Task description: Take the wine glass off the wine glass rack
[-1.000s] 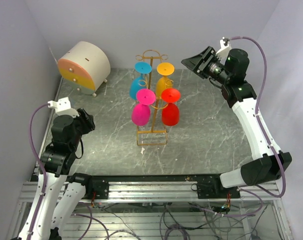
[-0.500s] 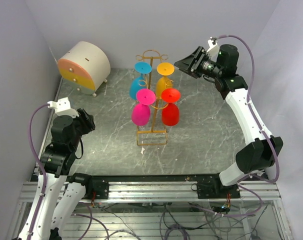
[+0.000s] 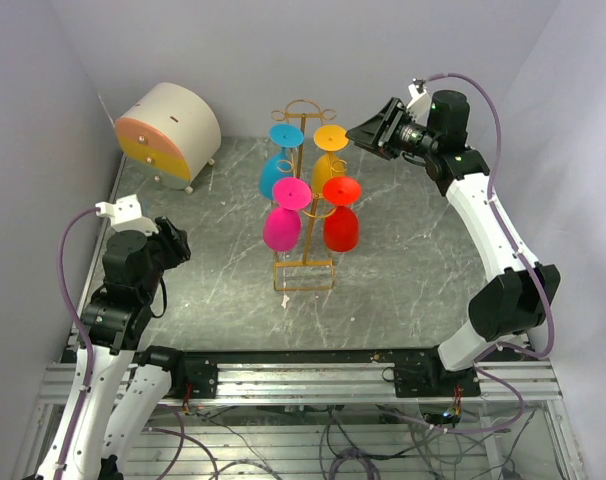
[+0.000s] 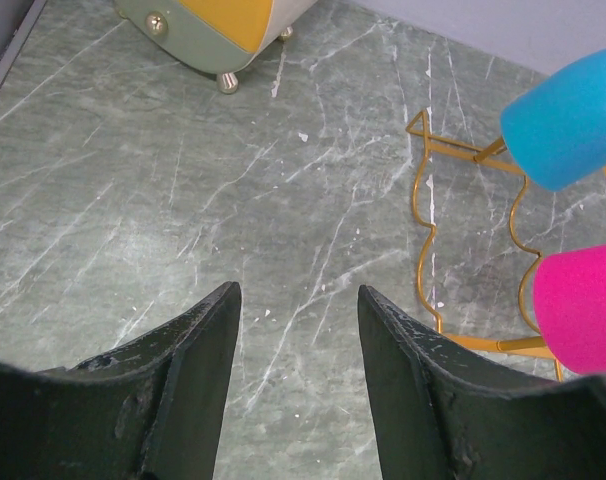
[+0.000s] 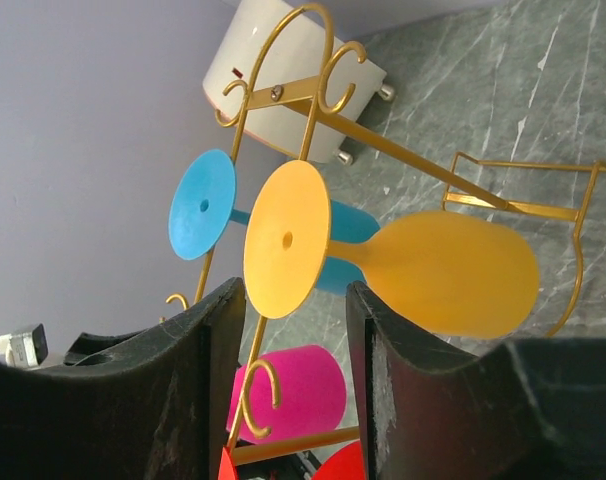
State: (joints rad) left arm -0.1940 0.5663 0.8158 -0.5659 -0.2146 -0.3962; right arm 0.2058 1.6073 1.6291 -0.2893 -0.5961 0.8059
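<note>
The gold wire rack (image 3: 304, 262) stands mid-table with upside-down wine glasses hung on it: blue (image 3: 276, 172), yellow (image 3: 329, 160), pink (image 3: 283, 225) and red (image 3: 341, 225). My right gripper (image 3: 368, 128) is open, up high just right of the yellow glass and apart from it. In the right wrist view the yellow glass's foot (image 5: 288, 240) sits just ahead of the right gripper (image 5: 293, 290), with the rack's curled hooks (image 5: 313, 85) above. My left gripper (image 3: 173, 245) is open and empty at the near left, over bare table in its own view (image 4: 298, 300).
A round beige cabinet (image 3: 168, 130) with orange and green drawer fronts stands at the back left; its feet show in the left wrist view (image 4: 223, 25). The rack's wire base (image 4: 428, 230) lies right of the left fingers. Grey walls close the back and both sides.
My right arm has swung left and brought its gripper closer to the top of the rack beside the yellow glass. The left arm and the glasses have not moved.
</note>
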